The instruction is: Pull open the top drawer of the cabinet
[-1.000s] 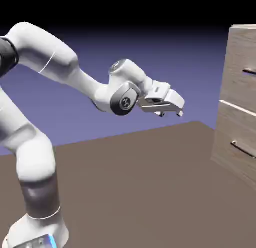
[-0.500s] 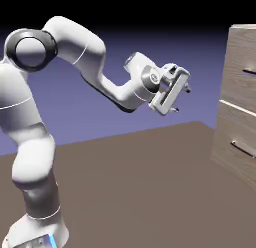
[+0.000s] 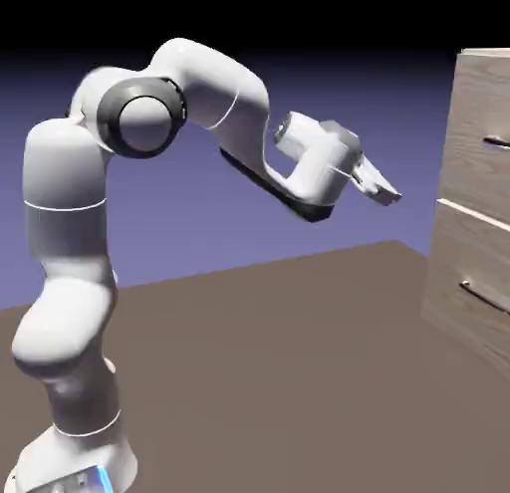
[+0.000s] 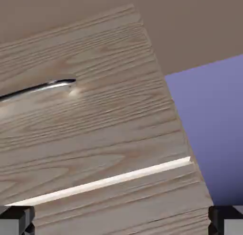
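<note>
Woodgrain cabinet (image 3: 478, 192), boxy, pale seams; top drawer (image 4: 80, 110) flush, lower drawer's thin dark bar handle (image 4: 35, 89) at my 10 o'clock. My pincer (image 3: 383, 187) spread, empty, clear air between.

Glossy white rounded arm (image 3: 70, 242), grey joint caps.

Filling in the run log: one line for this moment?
phase: approach | gripper: open, clear of cabinet | top drawer: closed, handle untouched

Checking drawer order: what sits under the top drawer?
Below the top drawer a light seam, then another drawer front with its own handle. Inside is hidden.
</note>
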